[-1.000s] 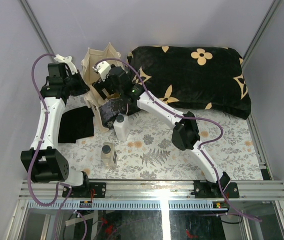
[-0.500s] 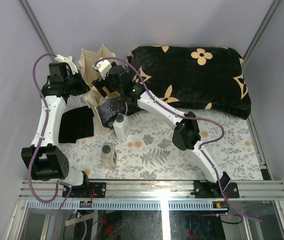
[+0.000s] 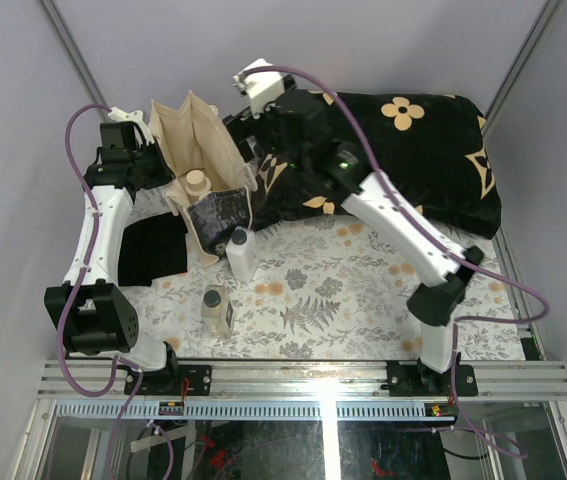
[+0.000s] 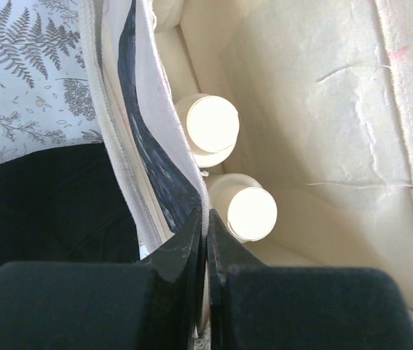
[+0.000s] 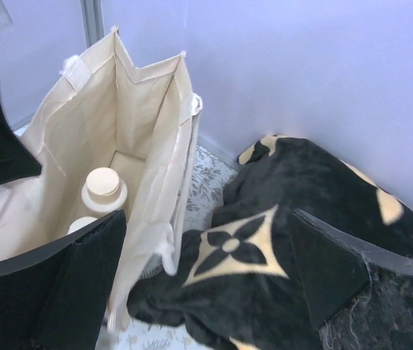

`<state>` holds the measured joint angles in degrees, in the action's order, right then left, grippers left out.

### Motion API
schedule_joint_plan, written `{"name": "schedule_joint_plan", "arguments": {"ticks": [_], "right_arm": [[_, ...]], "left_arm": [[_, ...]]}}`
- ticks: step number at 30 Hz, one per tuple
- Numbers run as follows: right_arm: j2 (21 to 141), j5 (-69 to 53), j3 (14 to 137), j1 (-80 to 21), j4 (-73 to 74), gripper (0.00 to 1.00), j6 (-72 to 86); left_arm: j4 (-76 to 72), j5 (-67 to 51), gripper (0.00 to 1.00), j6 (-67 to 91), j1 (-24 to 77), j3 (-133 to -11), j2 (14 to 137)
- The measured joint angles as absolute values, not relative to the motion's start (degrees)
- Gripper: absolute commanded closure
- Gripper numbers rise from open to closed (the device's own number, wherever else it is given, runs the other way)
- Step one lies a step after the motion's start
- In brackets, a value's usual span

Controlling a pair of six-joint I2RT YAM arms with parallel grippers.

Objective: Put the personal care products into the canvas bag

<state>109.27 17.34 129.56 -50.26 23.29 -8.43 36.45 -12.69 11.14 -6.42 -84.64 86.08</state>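
Nearest on the worktop point(image 3: 363, 300) stands the small tan bottle point(image 3: 216, 309). Just beyond it is the white bottle point(image 3: 243, 254), upright beside the printed front of the canvas bag point(image 3: 178, 135). Both are outside the bag, so the job looks about half done. The left hand point(image 4: 205, 219) is pinched tight on the bag's printed wall near the rim, apparently to prop the mouth wide and stop the soft cloth slumping. Inside, two beige bottles point(image 4: 207, 122) stand upright side by side. Farther back, the right hand point(image 5: 206, 226) hangs spread wide and empty above the black cushion point(image 3: 403, 160), probably free to fetch another bottle.
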Motion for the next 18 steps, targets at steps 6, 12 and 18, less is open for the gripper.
{"name": "schedule_joint_plan", "arguments": {"ticks": [6,12,18], "right_arm": [[98.0,14.35,114.78,-50.37,30.06,0.0,-3.2],[97.49,10.44,100.75,-51.57,35.92,0.0,3.27],[97.38,7.86,99.22,-51.77,36.75,0.0,13.56]], "left_arm": [[36.47,-10.5,1.0,11.16,-6.55,-84.64,86.11],[36.71,-9.56,1.0,11.6,-6.87,-84.88,86.3],[36.73,-9.04,1.0,11.79,-6.87,-84.88,86.3]]}}
